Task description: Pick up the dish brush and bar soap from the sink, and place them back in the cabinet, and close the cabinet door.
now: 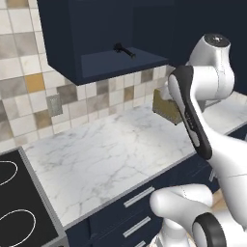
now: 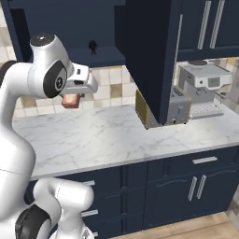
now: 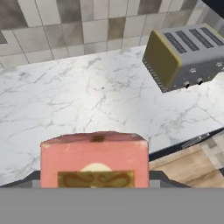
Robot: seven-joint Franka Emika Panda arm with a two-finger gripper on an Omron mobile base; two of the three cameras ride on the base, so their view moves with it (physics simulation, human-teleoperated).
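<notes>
Setting: simulated kitchen, white marble counter (image 1: 106, 154) under a beige tiled wall, navy cupboards above and below.

Gripper: the gripper (image 2: 71, 101) hangs raised above the counter in the right base view, jaws set fairly wide and pinching the bar soap (image 3: 94, 158), a pinkish-tan block with a gold label on its near face.

Soap in hand: in the hand view the block sits at six o'clock, square to the camera; the fingers show at its left and right edges.

Handling, as a judgement: a bar this small should be light and rigid, but smooth and likely slippery; the flat opposite sides look the safest purchase, and a firm, level carry would guard against it sliding out.

Beyond the hand: a toaster (image 3: 186, 59) with a yellow end panel lies at two o'clock in the hand view, well apart from the soap.

Cabinet: the cabinet (image 1: 103, 60) stands open at twelve o'clock in the left base view, shelf floor exposed.

Brush: the dish brush (image 1: 124, 50) already rests on that shelf, toward the back.

Door: the cabinet door (image 2: 151, 60) swings out over the counter, its silver bar handle (image 2: 177, 44) on the right edge, not yet closed.

Remaining: soap to shelf, then door shut.
</notes>
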